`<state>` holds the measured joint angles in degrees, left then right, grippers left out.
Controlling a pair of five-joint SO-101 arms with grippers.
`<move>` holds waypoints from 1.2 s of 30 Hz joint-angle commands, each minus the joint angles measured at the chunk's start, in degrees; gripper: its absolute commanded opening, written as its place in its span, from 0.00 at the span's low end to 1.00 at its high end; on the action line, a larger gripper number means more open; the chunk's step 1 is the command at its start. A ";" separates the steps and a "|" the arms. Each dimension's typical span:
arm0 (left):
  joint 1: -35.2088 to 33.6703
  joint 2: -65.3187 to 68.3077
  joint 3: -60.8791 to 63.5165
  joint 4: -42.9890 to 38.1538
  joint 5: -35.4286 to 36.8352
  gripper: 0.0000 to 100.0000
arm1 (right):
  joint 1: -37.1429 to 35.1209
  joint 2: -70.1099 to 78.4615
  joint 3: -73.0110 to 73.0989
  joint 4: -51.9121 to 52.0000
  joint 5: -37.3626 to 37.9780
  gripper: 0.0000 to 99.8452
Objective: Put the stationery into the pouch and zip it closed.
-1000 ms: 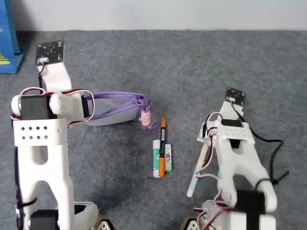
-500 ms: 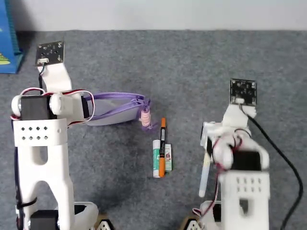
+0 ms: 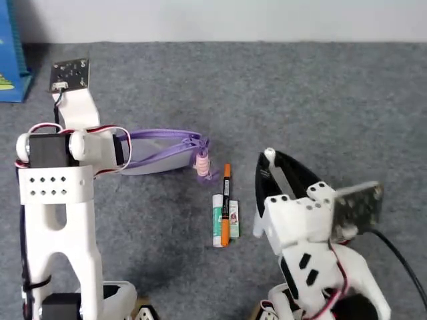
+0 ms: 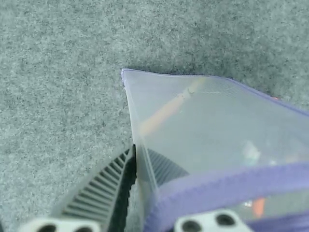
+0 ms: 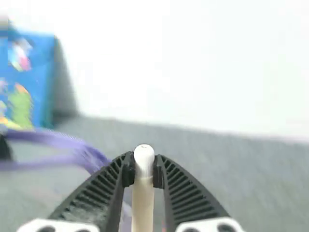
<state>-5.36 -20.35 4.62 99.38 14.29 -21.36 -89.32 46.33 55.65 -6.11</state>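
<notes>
A translucent pouch with purple zip edges lies left of centre, its mouth held open and a pink pull at its right end. My left gripper is shut on the pouch's edge. Through the pouch wall an orange pen shape shows faintly. My right gripper is raised at the right and shut on a white pen; the pen stands between the fingers, with the purple pouch rim beyond. An orange pen and a green-and-white glue stick lie between the arms.
A small green-and-white item lies against the orange pen. A blue box stands at the back left corner, also seen as the blue box in the right wrist view. Grey carpet stretches behind both arms.
The right arm has lifted the white pen off the carpet and swung it up, now pointing toward the back left. The left arm and pouch have not moved.
</notes>
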 commanded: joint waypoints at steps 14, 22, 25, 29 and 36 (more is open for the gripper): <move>0.35 0.18 1.27 -1.32 0.26 0.01 | -13.58 5.32 1.49 -45.41 -5.63 0.01; 0.09 0.18 1.19 -1.32 0.26 0.01 | -13.67 19.82 1.49 -59.65 -5.71 0.01; 0.09 0.18 1.01 -1.41 0.18 0.01 | -14.29 23.34 1.49 -62.11 -5.80 0.01; 0.09 0.18 0.92 -1.41 0.18 0.01 | -17.98 26.15 1.67 -62.11 -5.63 0.01; 0.09 0.18 0.92 -1.32 0.18 0.01 | -19.56 31.34 1.67 -62.55 -5.45 0.01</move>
<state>-5.36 -20.44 5.05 99.38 14.29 -40.62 -59.78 48.18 -5.80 -11.30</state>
